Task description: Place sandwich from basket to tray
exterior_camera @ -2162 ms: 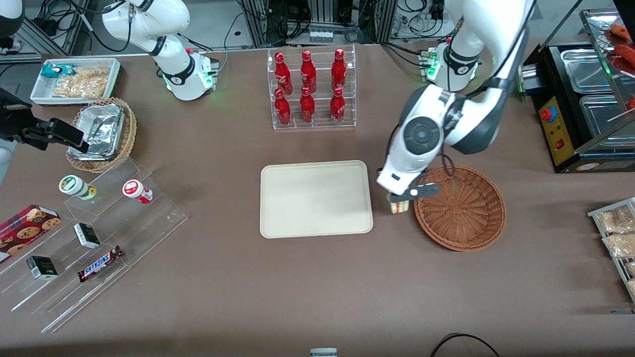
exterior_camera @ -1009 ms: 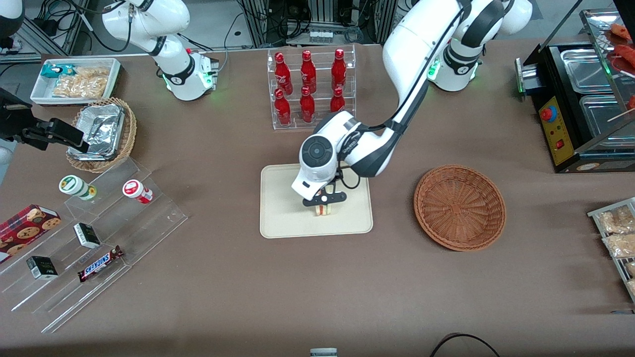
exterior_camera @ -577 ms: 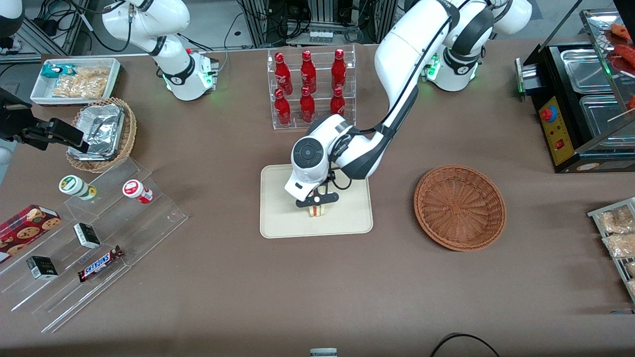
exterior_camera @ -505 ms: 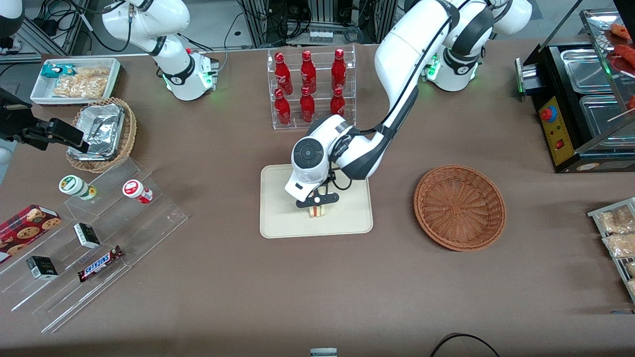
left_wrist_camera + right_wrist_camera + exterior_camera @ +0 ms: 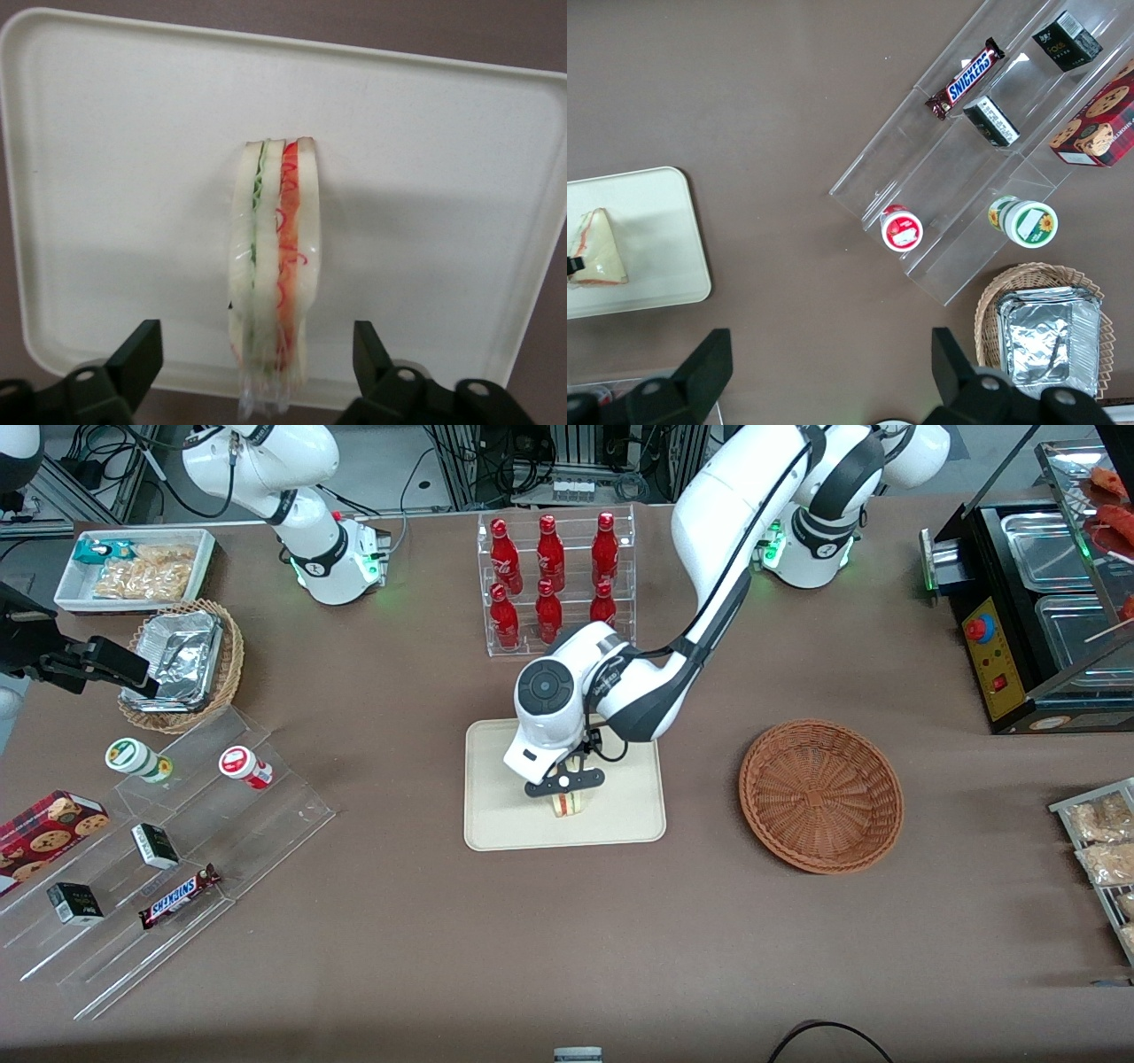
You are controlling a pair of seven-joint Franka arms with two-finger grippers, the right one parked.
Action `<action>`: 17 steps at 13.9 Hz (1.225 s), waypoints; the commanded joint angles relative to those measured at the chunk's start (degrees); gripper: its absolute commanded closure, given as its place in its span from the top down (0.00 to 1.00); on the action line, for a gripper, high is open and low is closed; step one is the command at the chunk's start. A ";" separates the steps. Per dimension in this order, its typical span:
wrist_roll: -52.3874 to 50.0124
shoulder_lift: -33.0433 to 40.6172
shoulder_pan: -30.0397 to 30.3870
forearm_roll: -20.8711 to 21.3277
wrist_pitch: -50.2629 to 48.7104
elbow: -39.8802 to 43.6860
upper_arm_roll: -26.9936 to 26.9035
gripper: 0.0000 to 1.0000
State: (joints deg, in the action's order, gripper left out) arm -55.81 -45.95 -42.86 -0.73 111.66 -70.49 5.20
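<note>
Sandwich (image 5: 273, 274): stands on its edge on the tray, bread slices upright and the red and green filling facing up at the wrist camera. The parked arm's wrist view shows it as a wedge resting on the tray surface (image 5: 596, 250).
Tray (image 5: 496, 815): flat cream rectangle at the middle of the bench; the sandwich sits at about the middle of it, inside the rim.
Hand (image 5: 564, 783): hovers just above the sandwich with its fingers spread; in the wrist view each fingertip (image 5: 142, 350) stands clear of the bread, with tray showing between finger and slice on both sides. Nothing is gripped.
Why so: the wide, even gap on either side suggests the wedge has been let go, so the hand can rise without dragging it.
Basket (image 5: 822, 794): reddish-brown wicker, well apart from the tray toward the working arm's end of the bench, with nothing in it.
Bench (image 5: 567, 921): brown cloth surface carrying tray and basket.
Progress: judged from this, the placement looks done; what remains is a straight lift away.
Risk: the wedge balances on a narrow edge, so a sideways brush could tip it.
</note>
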 commanded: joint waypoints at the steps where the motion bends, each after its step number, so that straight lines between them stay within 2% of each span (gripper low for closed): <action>1: -1.23 4.45 -0.38 1.17 -5.47 -0.79 -0.71 1.00; 5: -0.80 9.72 1.10 2.40 -12.32 -1.66 -3.26 1.00; 7: 1.04 14.46 4.08 2.49 -14.19 -6.73 -3.26 1.00; 10: 12.62 21.15 10.59 1.00 -14.63 -13.78 -3.18 1.00; 17: 28.11 32.66 22.02 0.65 -15.68 -25.30 -3.18 1.00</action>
State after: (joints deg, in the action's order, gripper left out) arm -30.89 -18.59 -23.14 0.53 96.61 -90.92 1.42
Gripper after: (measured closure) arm 0.000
